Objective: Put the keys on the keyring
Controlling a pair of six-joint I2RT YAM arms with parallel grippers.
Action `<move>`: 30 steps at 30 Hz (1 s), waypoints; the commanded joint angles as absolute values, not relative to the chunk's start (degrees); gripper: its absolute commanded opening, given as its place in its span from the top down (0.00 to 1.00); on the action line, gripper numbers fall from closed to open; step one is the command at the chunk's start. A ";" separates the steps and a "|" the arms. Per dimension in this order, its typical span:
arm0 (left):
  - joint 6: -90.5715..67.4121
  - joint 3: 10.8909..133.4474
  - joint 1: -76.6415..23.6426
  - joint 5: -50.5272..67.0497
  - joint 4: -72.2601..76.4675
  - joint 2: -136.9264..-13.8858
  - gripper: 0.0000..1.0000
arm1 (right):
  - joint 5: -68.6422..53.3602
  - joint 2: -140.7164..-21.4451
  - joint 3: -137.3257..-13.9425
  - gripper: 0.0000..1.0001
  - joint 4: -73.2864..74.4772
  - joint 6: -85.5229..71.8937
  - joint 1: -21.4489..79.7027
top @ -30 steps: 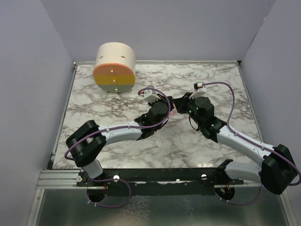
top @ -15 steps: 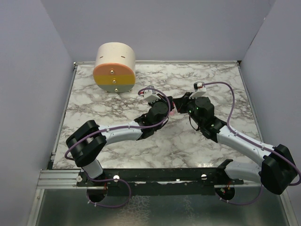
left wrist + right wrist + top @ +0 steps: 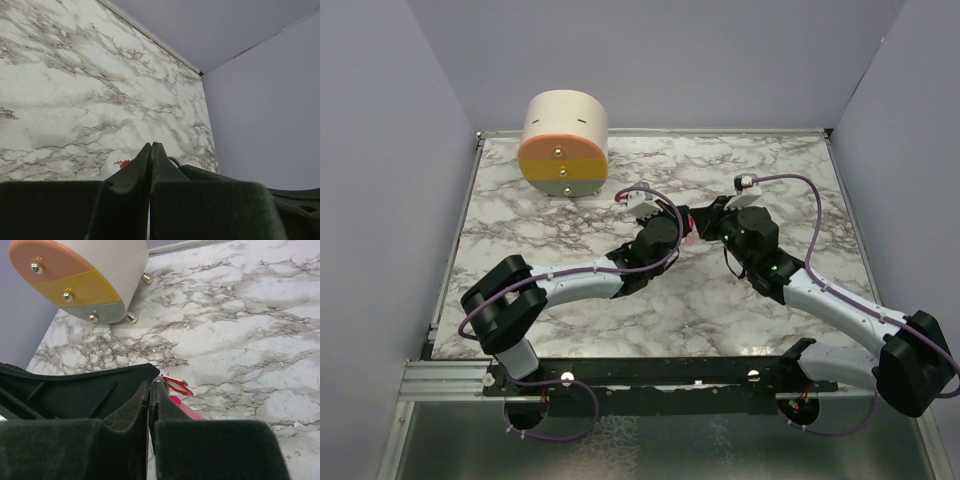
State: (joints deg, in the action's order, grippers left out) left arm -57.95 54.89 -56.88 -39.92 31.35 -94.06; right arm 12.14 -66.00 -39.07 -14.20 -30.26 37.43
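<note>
Both grippers meet tip to tip over the middle of the table, left gripper [image 3: 686,228] and right gripper [image 3: 698,228]. In the right wrist view the keyring's thin metal ring [image 3: 161,370] rises from between the shut jaws of my right gripper [image 3: 150,386]. The small red key [image 3: 176,385] lies against the ring, and I cannot tell if it is threaded on. The pink strip [image 3: 186,408] hangs beside the right finger. In the left wrist view my left gripper [image 3: 151,146] is shut, with the red key [image 3: 123,162] to its left and a dark arc of the ring [image 3: 174,161] to its right.
A round cream box [image 3: 565,143] with a pink, yellow and green face and brass knobs stands at the back left. Grey walls close the table on three sides. The table's right rear corner [image 3: 200,73] shows in the left wrist view.
The right wrist has risen slightly. Both grips are unchanged.
</note>
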 commanded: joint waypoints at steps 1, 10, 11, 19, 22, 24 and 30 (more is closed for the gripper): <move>-58.55 55.46 -57.77 -38.71 30.50 -95.20 1.00 | 13.07 -63.82 -38.78 0.99 -18.97 -29.89 37.62; -58.75 56.14 -57.75 -41.48 30.48 -93.08 1.00 | 12.93 -63.02 -38.82 0.99 -17.67 -29.64 37.57; -58.72 56.24 -57.74 -41.87 30.50 -92.82 1.00 | 13.04 -62.80 -38.72 0.99 -17.47 -29.62 37.58; -60.22 55.24 -57.66 -46.48 30.67 -91.18 1.00 | 14.22 -61.13 -39.29 0.99 -13.78 -31.25 37.61; -61.60 54.20 -57.66 -49.22 31.40 -89.82 1.00 | 15.05 -61.04 -39.77 0.99 -11.61 -32.02 37.59; -62.18 53.06 -57.65 -50.55 33.30 -89.03 1.00 | 15.23 -60.91 -39.58 0.99 -11.48 -32.42 37.61; -64.54 48.48 -57.66 -51.86 39.68 -87.05 1.00 | 14.64 -61.42 -39.13 0.99 -13.42 -32.95 37.62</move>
